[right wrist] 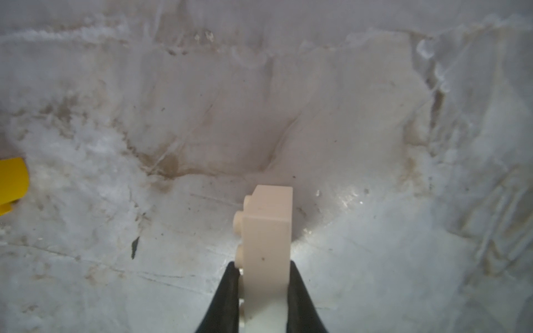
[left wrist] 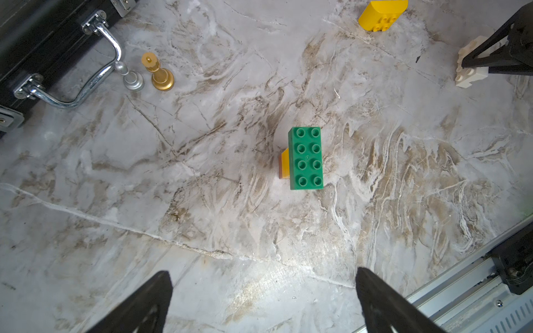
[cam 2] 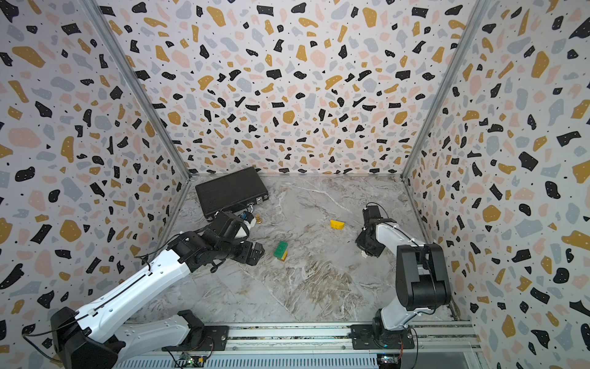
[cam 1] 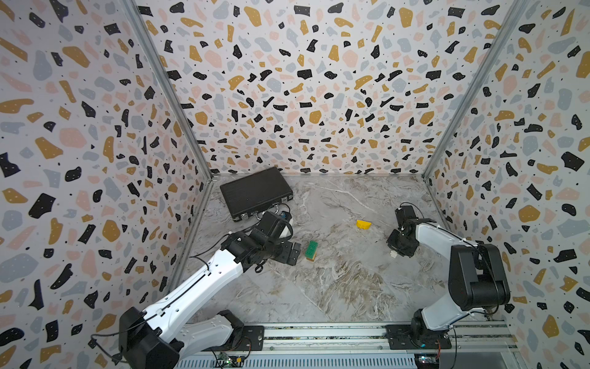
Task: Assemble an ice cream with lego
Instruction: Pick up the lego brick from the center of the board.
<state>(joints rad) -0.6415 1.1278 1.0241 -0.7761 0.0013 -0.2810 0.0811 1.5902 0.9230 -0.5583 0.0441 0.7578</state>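
A long green lego brick (cam 1: pixel 311 249) (cam 2: pixel 281 248) (left wrist: pixel 306 158) sits on a yellow brick (left wrist: pixel 285 163) mid-floor, forming the partly stacked ice cream. A half-round yellow brick (cam 1: pixel 363 224) (cam 2: pixel 336 224) (left wrist: pixel 380 14) (right wrist: pixel 11 187) lies apart, farther back. My left gripper (cam 1: pixel 297 254) (cam 2: pixel 258 254) (left wrist: pixel 264 272) hovers just left of the green stack, open and with nothing in it. My right gripper (cam 1: pixel 396 252) (cam 2: pixel 367 252) (right wrist: pixel 262 264) is shut on a white brick (right wrist: pixel 266 230) (left wrist: pixel 470 72), low over the floor at the right, studs facing sideways.
A black case (cam 1: pixel 255 191) (cam 2: pixel 231 191) with a chrome handle (left wrist: pixel 95 80) lies at the back left. A gold figurine (left wrist: pixel 158 73) (cam 2: pixel 259 219) and a silver one (left wrist: pixel 131 77) stand beside it. The arms' mounting rail (cam 1: pixel 319 335) runs along the front.
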